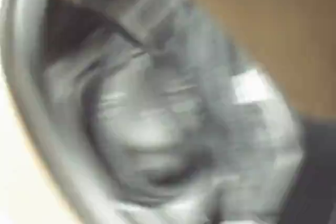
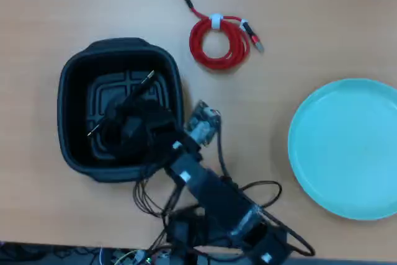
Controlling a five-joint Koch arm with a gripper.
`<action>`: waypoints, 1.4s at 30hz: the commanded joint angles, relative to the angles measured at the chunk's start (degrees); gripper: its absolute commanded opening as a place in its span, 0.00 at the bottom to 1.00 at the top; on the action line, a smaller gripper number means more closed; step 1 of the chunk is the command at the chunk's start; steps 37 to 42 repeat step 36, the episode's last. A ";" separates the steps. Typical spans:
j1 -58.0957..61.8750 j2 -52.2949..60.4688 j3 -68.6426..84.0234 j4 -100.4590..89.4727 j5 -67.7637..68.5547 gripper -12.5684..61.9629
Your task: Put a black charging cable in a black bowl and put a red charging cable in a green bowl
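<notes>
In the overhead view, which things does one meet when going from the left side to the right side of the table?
Black bowl, with the black charging cable lying in it under the gripper → red charging cable → green bowl.

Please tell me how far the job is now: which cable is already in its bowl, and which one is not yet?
The black charging cable is inside the black bowl, with the gripper over it; whether it is released cannot be told. The red charging cable lies coiled on the table, untouched. The green bowl is empty. So the red half remains.
</notes>
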 commanded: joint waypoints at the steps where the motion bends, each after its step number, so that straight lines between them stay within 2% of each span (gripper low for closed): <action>1: -0.18 5.98 -9.93 -0.70 0.62 0.79; 7: 1.76 5.45 -23.29 -1.93 -7.91 0.78; 12: 12.04 3.60 -25.93 -14.85 -15.03 0.78; 19: 21.71 -15.56 -33.93 -32.08 -14.77 0.78; 23: 24.43 -25.49 -41.66 -28.92 -14.77 0.78; 29: 29.97 -33.05 -43.86 -16.00 -14.68 0.78; 36: 34.98 -33.93 -46.05 4.66 -14.68 0.78; 42: 34.98 -33.93 -46.05 4.66 -14.68 0.78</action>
